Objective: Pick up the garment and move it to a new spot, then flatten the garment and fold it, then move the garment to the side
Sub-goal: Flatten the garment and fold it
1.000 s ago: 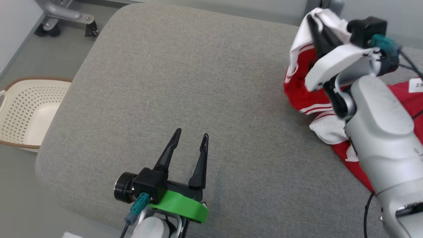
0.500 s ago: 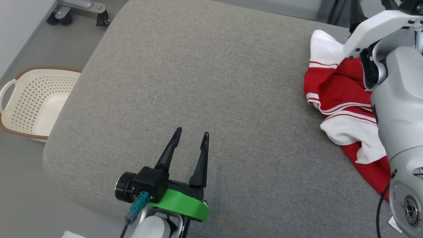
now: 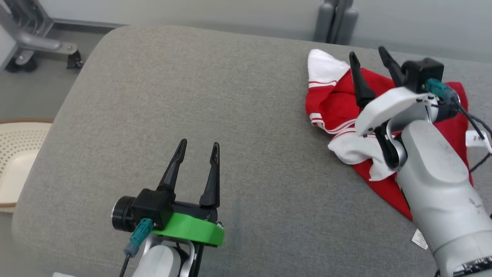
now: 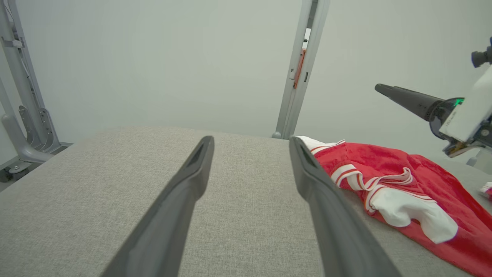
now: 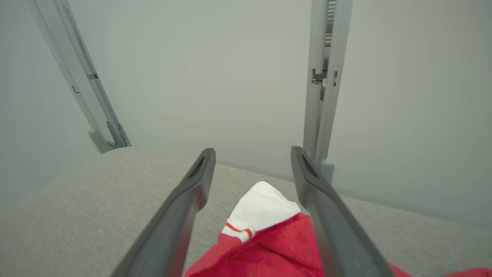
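The garment (image 3: 334, 104) lies in a loose heap on the far right part of the cushion (image 3: 192, 96), red cloth with white striped pieces, not flat and not folded; its long axis seems to run slantwise, from the white end at the far left of the heap toward the near right, where the right forearm hides a part of it.

The right gripper (image 3: 366, 53) hangs directly over the heap; its fingers are spread apart and nothing is between them; they point forward to the wall and not down, so in the right wrist view the cloth lies below the fingers, between them, and I judge it is not touched.

The left gripper (image 3: 200, 143) is well apart, over bare cushion at the near left; its fingers also are spread and empty; from them the garment lies to the right and a little farther.

So the right arm is much the nearer one; I think the picking up is already done, and the fingers must tip downward into the heap before they close again.
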